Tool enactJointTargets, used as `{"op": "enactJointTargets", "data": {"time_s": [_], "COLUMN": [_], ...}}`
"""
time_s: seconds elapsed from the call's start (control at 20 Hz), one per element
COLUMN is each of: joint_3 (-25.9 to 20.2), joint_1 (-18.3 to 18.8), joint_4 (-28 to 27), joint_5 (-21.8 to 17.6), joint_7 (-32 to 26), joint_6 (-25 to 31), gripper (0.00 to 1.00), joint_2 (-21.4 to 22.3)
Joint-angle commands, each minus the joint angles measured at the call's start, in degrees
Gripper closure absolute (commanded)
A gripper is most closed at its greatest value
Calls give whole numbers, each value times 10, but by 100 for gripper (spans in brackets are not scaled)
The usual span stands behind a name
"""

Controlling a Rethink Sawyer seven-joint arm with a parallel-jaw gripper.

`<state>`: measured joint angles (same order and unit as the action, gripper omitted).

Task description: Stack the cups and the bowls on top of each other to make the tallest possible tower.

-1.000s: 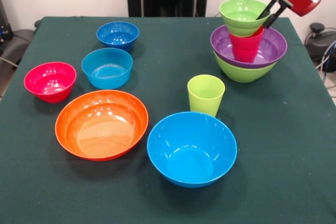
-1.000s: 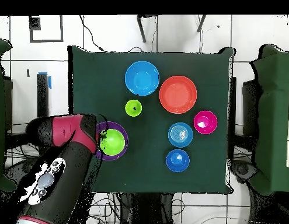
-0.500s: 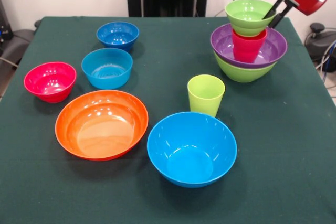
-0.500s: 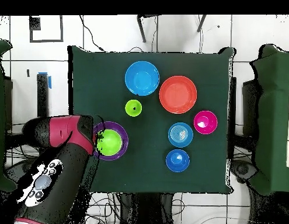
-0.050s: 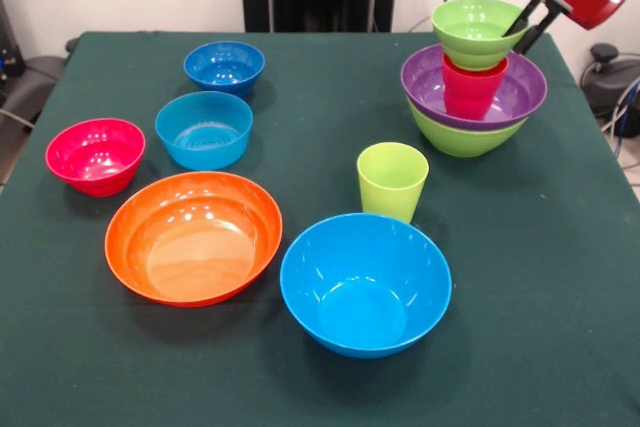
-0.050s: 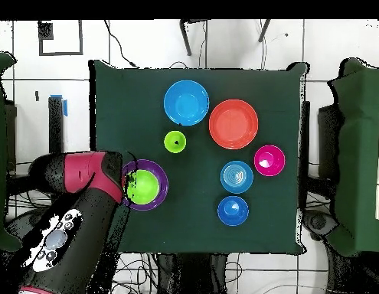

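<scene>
Tool (image 5: 522, 27) pinches the right rim of the small lime-green bowl (image 5: 478, 31), one finger inside, one outside. Bowl sits atop the red cup (image 5: 472, 87) in the tower (image 5: 470, 112), tabletop (image 5: 300, 117) far-right corner.

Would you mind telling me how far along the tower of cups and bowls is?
Done: the tower has a large green bowl, a purple bowl, a red cup and a small green bowl. In hand: the gripper is at that top bowl's rim. Left: the green cup and five bowls on the table.
</scene>
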<state>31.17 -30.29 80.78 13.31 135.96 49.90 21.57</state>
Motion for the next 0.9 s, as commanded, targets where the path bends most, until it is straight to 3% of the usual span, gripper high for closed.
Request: {"op": "enactJointTargets", "data": {"time_s": [0.05, 0.9], "joint_3": [-33, -41], "joint_1": [-9, -11], "joint_4": [-23, -24], "joint_5": [9, 26], "joint_7": [131, 131], "joint_6": [-27, -32], "gripper": [100, 100], "joint_2": [-28, -30]}}
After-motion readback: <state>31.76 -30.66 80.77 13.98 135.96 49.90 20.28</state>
